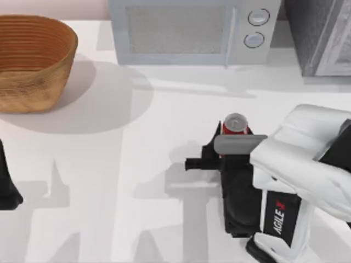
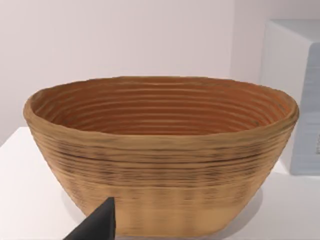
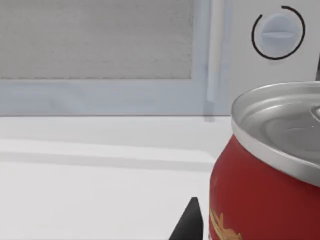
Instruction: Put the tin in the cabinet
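Observation:
The tin (image 1: pixel 236 125) is a small red can with a silver round top, upright on the right half of the table in front of the microwave. My right gripper (image 1: pixel 231 148) reaches it from the near side and is still open around it, a black finger (image 1: pixel 213 141) just beside its left side. In the right wrist view the tin (image 3: pixel 270 180) looms close, with one dark fingertip (image 3: pixel 188 222) just beside it. The cabinet (image 1: pixel 321 38), grey and speckled with a pale door frame, stands at the back right corner. My left arm (image 1: pixel 8 189) is parked at the table's left edge.
A light grey microwave (image 1: pixel 192 30) with two round knobs stands at the back middle, just left of the cabinet. A woven basket (image 1: pixel 33 60) sits at the back left and is seen close up as the basket (image 2: pixel 160 160) in the left wrist view.

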